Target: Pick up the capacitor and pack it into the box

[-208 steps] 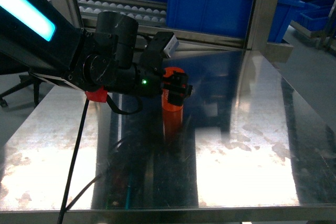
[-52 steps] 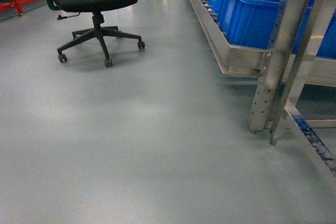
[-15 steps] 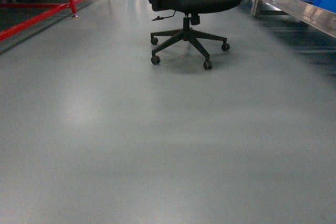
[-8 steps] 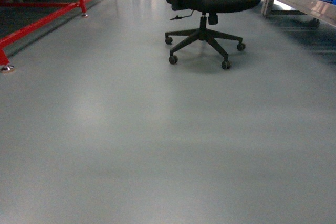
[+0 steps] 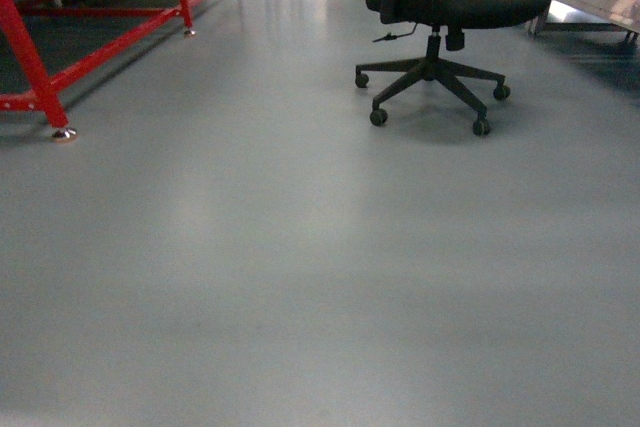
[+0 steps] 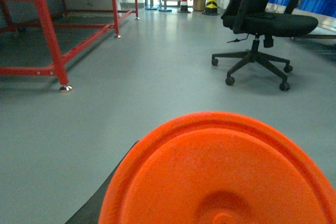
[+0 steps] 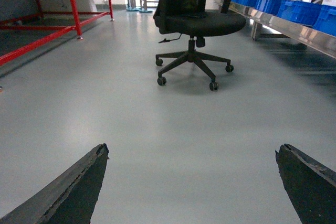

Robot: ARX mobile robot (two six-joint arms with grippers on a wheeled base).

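left gripper: fingers hidden, apparently carrying orange capacitor | right gripper: wide open, empty | risk: base turning jolts capacitor loose; box unseen

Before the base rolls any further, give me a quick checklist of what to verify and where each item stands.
1. Capacitor in the left end effector: orange end fills the left wrist view, so apparently held; grip itself cannot tell.
2. Right end effector free: ok, fingers spread wide with only floor between them.
3. Floor ahead passable: ok in the head view.
4. Office chair clearance: ok, ahead to the right, off the near path.
5. Red frame clearance: ok, off to the left.
6. Box located: not ok, no view shows it.
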